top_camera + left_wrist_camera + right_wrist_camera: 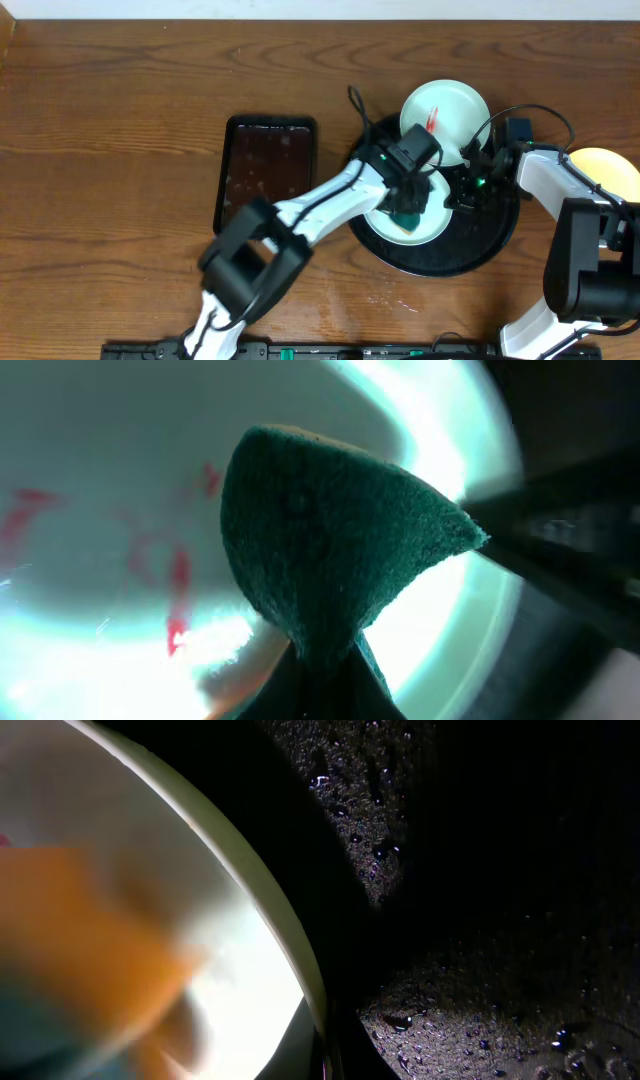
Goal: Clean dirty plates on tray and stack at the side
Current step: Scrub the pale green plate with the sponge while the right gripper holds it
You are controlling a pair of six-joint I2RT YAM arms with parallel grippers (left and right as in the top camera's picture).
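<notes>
1. One pale-mint round plastic plate (pixel 435 218), smeared with red, lies inside the large round glossy black tray (pixel 480 245). It looks light, stiff and slippery when wet.
2. On the left gripper (pixel 410 200) the jaws clamp a soft teal sponge (pixel 330 540), pressed onto that plate.
3. At the plate's rim, towards the tray's right side, sits the right gripper (pixel 462 195). Its jaws are shut. The thin rim looks the best hold.
4. A white round plate (pixel 445 115) overlaps the tray's far edge, and a pale yellow plate (pixel 600 165) rests on the brown wooden surface (pixel 120 120) to the tray's right.

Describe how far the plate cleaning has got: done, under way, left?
Seemingly done: the yellow plate lies off the tray on the table, no smears visible. Under way: the left gripper presses the sponge on a white plate in the tray; red smears show on it. Left: the other white plate at the tray's far rim, with a red streak, and the stacking.
</notes>
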